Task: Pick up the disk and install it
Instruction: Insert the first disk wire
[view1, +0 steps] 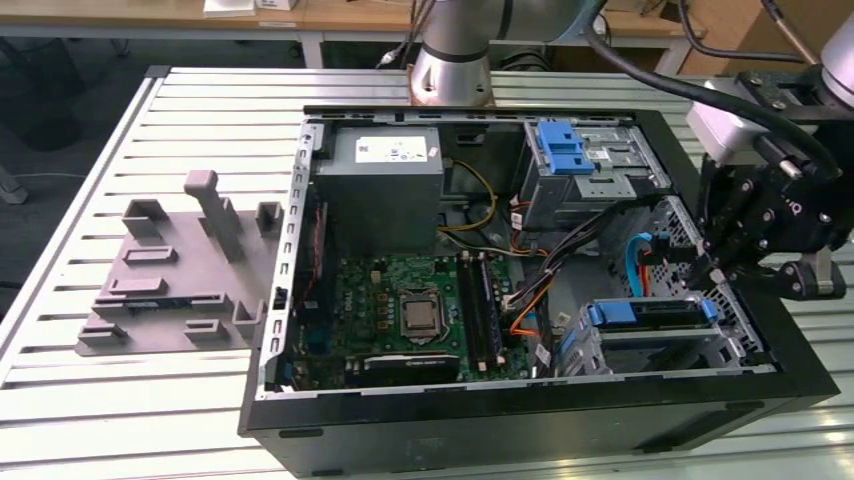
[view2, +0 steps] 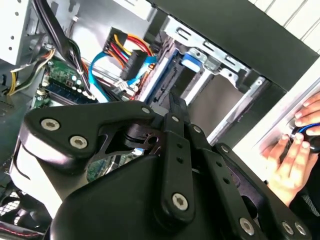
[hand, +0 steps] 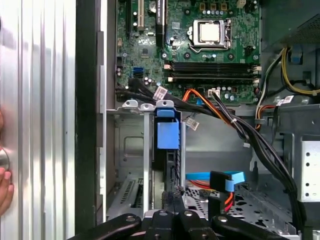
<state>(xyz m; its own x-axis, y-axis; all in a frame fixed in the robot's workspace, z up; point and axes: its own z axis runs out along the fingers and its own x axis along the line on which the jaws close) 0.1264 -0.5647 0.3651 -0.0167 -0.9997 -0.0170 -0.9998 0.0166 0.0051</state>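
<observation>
The disk (view1: 650, 313), set in its blue carrier bracket, sits in the metal drive cage (view1: 727, 340) at the near corner of the open computer case, on the exterior view's right. Its blue bracket (hand: 167, 134) stands between the cage rails in the first wrist view, and it is also visible in the second wrist view (view2: 192, 60). My gripper (view1: 697, 272) hangs just above the cage. Its fingers are shut together with nothing between them (hand: 173, 200). Their tips (view2: 175, 102) point at the disk's edge. I cannot tell whether they touch it.
The case holds a grey power supply (view1: 387, 185), a motherboard (view1: 400, 310), an optical drive cage with a blue latch (view1: 561, 148) and loose cables (hand: 220, 178) beside the disk. A grey fixture (view1: 180, 270) lies on the slatted table (view1: 160, 400). A person's hand (view2: 292, 155) rests outside the case wall.
</observation>
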